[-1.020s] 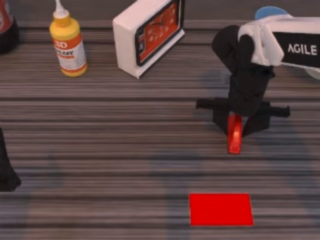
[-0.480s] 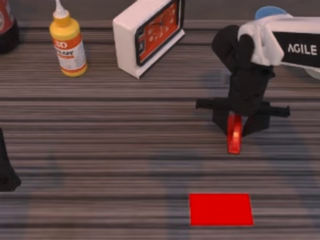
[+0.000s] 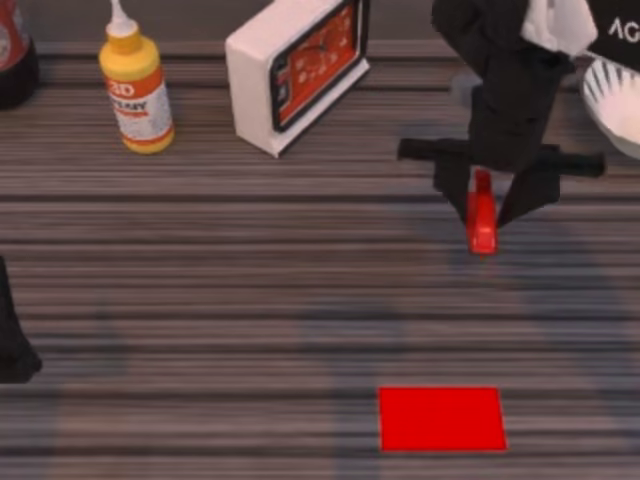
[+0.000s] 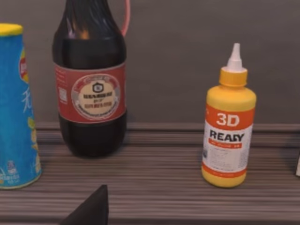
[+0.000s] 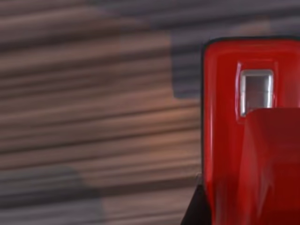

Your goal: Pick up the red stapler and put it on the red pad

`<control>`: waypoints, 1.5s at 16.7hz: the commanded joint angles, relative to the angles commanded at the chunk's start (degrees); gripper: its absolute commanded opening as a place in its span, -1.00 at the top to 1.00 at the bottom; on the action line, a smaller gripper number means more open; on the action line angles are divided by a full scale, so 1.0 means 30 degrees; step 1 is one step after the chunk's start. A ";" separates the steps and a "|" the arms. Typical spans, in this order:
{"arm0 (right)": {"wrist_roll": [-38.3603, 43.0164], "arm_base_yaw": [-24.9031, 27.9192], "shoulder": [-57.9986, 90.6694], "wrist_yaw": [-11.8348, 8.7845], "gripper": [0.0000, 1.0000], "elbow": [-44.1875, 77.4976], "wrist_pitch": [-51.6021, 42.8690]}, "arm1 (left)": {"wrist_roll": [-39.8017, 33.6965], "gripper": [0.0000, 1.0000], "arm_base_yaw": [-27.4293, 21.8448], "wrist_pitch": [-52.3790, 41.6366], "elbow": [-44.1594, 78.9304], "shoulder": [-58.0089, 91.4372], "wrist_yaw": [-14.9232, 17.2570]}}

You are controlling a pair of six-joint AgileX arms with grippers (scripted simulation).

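Note:
The red stapler (image 3: 483,230) hangs above the table at the right, lengthwise front to back, with my right gripper (image 3: 484,205) shut on its rear half. In the right wrist view the stapler (image 5: 248,140) fills one side, a dark fingertip (image 5: 194,213) pressed against it and the striped table far below. The red pad (image 3: 442,418) lies flat near the front edge, well in front of the stapler and slightly left of it, with nothing on it. My left gripper (image 3: 10,340) stays parked at the left edge; one fingertip (image 4: 93,208) shows, far off to one side.
At the back stand a dark sauce bottle (image 3: 12,50), a yellow glue bottle (image 3: 135,90) and a white-cased red-faced clock (image 3: 300,65). A white bowl (image 3: 615,100) sits at the right edge beside the right arm. A blue can (image 4: 14,108) stands by the sauce bottle.
My right gripper has risen with the red stapler, lifting it off the table and drawing it towards the back. The left arm has not moved.

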 joint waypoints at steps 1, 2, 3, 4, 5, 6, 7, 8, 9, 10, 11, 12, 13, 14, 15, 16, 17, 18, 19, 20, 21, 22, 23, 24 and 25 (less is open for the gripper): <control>-0.0043 0.0033 -0.0174 -0.0002 1.00 0.0425 -0.0491 | 0.0000 -1.00 0.0000 0.0000 0.0000 0.0000 0.0000; -0.0075 0.0052 -0.0306 -0.0003 1.00 0.0686 -0.0778 | 0.0000 -1.00 0.0000 0.0000 0.0000 0.0000 0.0000; -0.0087 0.0056 -0.0354 -0.0003 1.00 0.0761 -0.0860 | 0.0000 -1.00 0.0000 0.0000 0.0000 0.0000 0.0000; -0.0087 0.0056 -0.0354 -0.0003 1.00 0.0761 -0.0860 | 0.0000 -1.00 0.0000 0.0000 0.0000 0.0000 0.0000; -0.0087 0.0056 -0.0354 -0.0003 1.00 0.0761 -0.0860 | 0.0000 -1.00 0.0000 0.0000 0.0000 0.0000 0.0000; -0.0053 -0.0030 -0.0294 -0.0011 1.00 0.0722 -0.0807 | 0.0000 -1.00 0.0000 0.0000 0.0000 0.0000 0.0000; -0.0049 -0.0028 -0.0294 -0.0010 1.00 0.0722 -0.0807 | 0.0000 -1.00 0.0000 0.0000 0.0000 0.0000 0.0000; 0.0147 0.0044 -0.0297 0.0015 1.00 0.0705 -0.0824 | 0.0000 -1.00 0.0000 0.0000 0.0000 0.0000 0.0000; 0.0546 0.0188 -0.0303 0.0066 1.00 0.0674 -0.0857 | 0.0000 -1.00 0.0000 0.0000 0.0000 0.0000 0.0000; 0.1150 0.0394 -0.0314 0.0141 1.00 0.0628 -0.0906 | 0.0000 -1.00 0.0000 0.0000 0.0000 0.0000 0.0000; 0.1958 0.0654 -0.0336 0.0238 1.00 0.0561 -0.0964 | 0.0000 -1.00 0.0000 0.0000 0.0000 0.0000 0.0000; 0.2969 0.0961 -0.0378 0.0355 1.00 0.0461 -0.1025 | 0.0000 -1.00 0.0000 0.0000 0.0000 0.0000 0.0000; 0.4183 0.1312 -0.0444 0.0491 1.00 0.0321 -0.1087 | 0.0000 -1.00 0.0000 0.0000 0.0000 0.0000 0.0000; 0.5599 0.1705 -0.0538 0.0642 1.00 0.0136 -0.1147 | 0.0000 -1.00 0.0000 0.0000 0.0000 0.0000 0.0000; 0.7215 0.2135 -0.0662 0.0808 1.00 -0.0098 -0.1205 | 0.0000 -1.00 0.0000 0.0000 0.0000 0.0000 0.0000; 0.9028 0.2597 -0.0814 0.0986 1.00 -0.0381 -0.1257 | 0.0000 -1.00 0.0000 0.0000 0.0000 0.0000 0.0000; 1.1021 0.3086 -0.0994 0.1172 1.00 -0.0711 -0.1306 | 0.0000 -1.00 0.0000 0.0000 0.0000 0.0000 0.0000; 1.3151 0.3599 -0.1193 0.1365 1.00 -0.1078 -0.1352 | 0.0000 -1.00 0.0000 0.0000 0.0000 0.0000 0.0000; 1.5375 0.4131 -0.1408 0.1562 1.00 -0.1476 -0.1396 | 0.0000 -1.00 0.0000 0.0000 0.0000 0.0000 0.0000; 1.7655 0.4677 -0.1632 0.1760 1.00 -0.1892 -0.1440 | 0.0000 -1.00 0.0000 0.0000 0.0000 0.0000 0.0000; 1.9948 0.5236 -0.1861 0.1960 1.00 -0.2318 -0.1484 | 0.0000 -1.00 0.0000 0.0000 0.0000 0.0000 0.0000; 2.2217 0.5801 -0.2095 0.2160 1.00 -0.2748 -0.1525 | 0.0000 -1.00 0.0000 0.0000 0.0000 0.0000 0.0000; 2.4430 0.6364 -0.2337 0.2359 1.00 -0.3177 -0.1557 | 0.0000 -1.00 0.0000 0.0000 0.0000 0.0000 0.0000; 2.6552 0.6915 -0.2593 0.2555 1.00 -0.3603 -0.1576 | 0.0000 -1.00 0.0000 0.0000 0.0000 0.0000 0.0000; 2.8555 0.7445 -0.2866 0.2747 1.00 -0.4023 -0.1576 | 0.0000 -1.00 0.0000 0.0000 0.0000 0.0000 0.0000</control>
